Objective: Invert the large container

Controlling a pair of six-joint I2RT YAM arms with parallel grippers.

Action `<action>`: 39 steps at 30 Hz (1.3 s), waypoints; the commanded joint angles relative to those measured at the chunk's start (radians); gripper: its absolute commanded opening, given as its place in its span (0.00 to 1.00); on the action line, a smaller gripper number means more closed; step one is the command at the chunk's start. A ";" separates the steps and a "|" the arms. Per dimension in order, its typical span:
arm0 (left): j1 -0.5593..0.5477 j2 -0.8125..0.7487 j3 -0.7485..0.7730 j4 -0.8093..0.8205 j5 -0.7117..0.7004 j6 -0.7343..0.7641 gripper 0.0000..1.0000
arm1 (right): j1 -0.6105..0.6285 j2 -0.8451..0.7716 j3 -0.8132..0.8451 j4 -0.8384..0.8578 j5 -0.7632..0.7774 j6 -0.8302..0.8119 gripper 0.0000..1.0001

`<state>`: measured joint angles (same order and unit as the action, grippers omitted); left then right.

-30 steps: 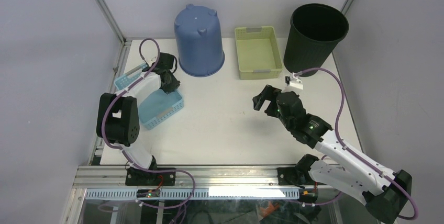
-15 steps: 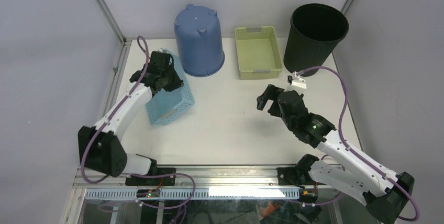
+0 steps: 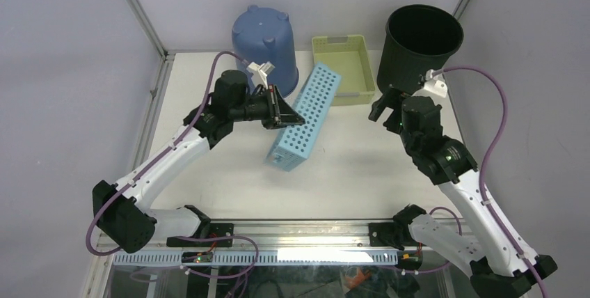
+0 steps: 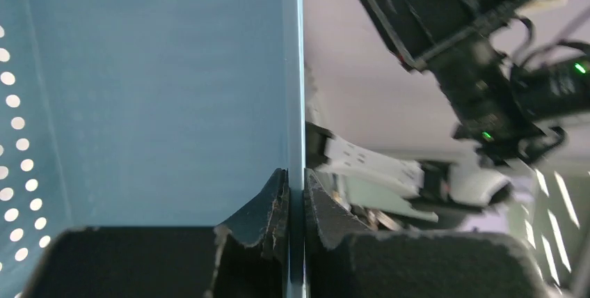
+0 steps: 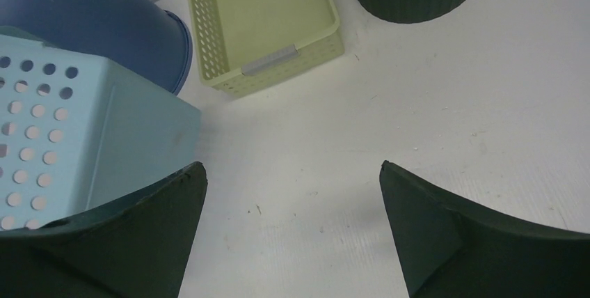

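Step in hand: mid-flip, as I judged it. The light-blue perforated basket [image 3: 304, 120] was tipped onto one long side, neither upright nor yet inverted.

Left gripper [image 3: 278, 108]: pinched shut on one thin side wall of the basket. In the left wrist view one finger lay against each face of the wall with no gap.

Right gripper [image 3: 385, 106]: fingers spread wide, holding nothing. It hovered just to the right of the yellow-green basket [image 3: 342, 68], close to the foot of the black bin [image 3: 421, 47].

Task's thing: just left of and nearer than the yellow-green basket. Its far end overlapped that basket's left rim from above. Its lower side was at or just above the table [image 3: 348, 173]; I could not tell if it touched. The hole-studded face was turned up and to the right.

Next move: probably to keep rolling the wrist until the open side faced the table, then lower and release. The edge grip was thin, so a slip looked possible. The yellow-green basket's rim was close enough to catch.

Light-blue basket contents: none seen. The stretch of interior in the left wrist view was bare.

Yellow-green basket contents: empty.

Blue bucket [image 3: 259, 44]: left of the yellow-green basket, already inverted, feet up.

Black bin contents: upright, interior too dark to tell.
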<state>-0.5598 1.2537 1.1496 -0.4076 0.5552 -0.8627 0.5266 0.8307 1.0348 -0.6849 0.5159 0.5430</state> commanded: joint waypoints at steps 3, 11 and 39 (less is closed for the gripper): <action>-0.086 0.019 -0.137 0.663 0.236 -0.371 0.00 | -0.018 -0.042 0.107 -0.031 -0.023 -0.045 0.99; -0.110 0.150 -0.363 1.343 0.239 -0.772 0.00 | -0.018 -0.062 0.111 -0.075 -0.013 -0.031 1.00; 0.120 0.103 -0.494 0.588 0.212 -0.146 0.12 | -0.028 0.020 -0.065 0.048 -0.395 0.068 1.00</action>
<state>-0.4911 1.4242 0.5964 0.6376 0.8120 -1.3720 0.5053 0.8417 0.9516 -0.7284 0.2073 0.6048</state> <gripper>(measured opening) 0.084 0.993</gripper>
